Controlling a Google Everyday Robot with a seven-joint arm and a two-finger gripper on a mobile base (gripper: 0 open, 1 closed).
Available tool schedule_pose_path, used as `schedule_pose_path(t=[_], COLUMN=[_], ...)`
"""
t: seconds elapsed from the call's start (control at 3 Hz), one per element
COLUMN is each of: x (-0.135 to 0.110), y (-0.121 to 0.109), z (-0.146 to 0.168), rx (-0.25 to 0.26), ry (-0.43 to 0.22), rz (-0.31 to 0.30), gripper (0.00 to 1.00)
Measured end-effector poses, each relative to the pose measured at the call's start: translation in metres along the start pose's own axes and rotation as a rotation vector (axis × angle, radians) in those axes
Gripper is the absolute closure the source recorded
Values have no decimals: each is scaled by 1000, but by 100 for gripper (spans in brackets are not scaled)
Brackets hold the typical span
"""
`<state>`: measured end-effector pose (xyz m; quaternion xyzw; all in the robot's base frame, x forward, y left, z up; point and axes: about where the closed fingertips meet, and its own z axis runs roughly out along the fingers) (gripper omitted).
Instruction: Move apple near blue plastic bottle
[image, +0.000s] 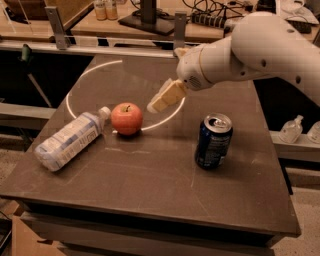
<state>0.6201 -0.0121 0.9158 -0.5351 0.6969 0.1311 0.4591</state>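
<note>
The red-orange apple (127, 118) stands on the dark table (150, 190), its stem up, right beside the white cap of the blue plastic bottle (70, 140). The bottle lies on its side at the left, cap pointing up-right toward the apple. My gripper (161, 99) hangs in the air above and to the right of the apple, clear of it and holding nothing. The white arm reaches in from the upper right.
A dark blue soda can (213, 142) stands open-topped at the right of the table. A bright ring of light (125, 95) lies on the tabletop around the apple. A bench with cables and bottles (150, 15) runs behind the table.
</note>
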Motion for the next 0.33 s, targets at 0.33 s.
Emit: schedule_pose_path(t=[0.33], x=[3], y=[-3], z=[-1], rx=[11], ry=[9], rz=[-7], gripper=[0])
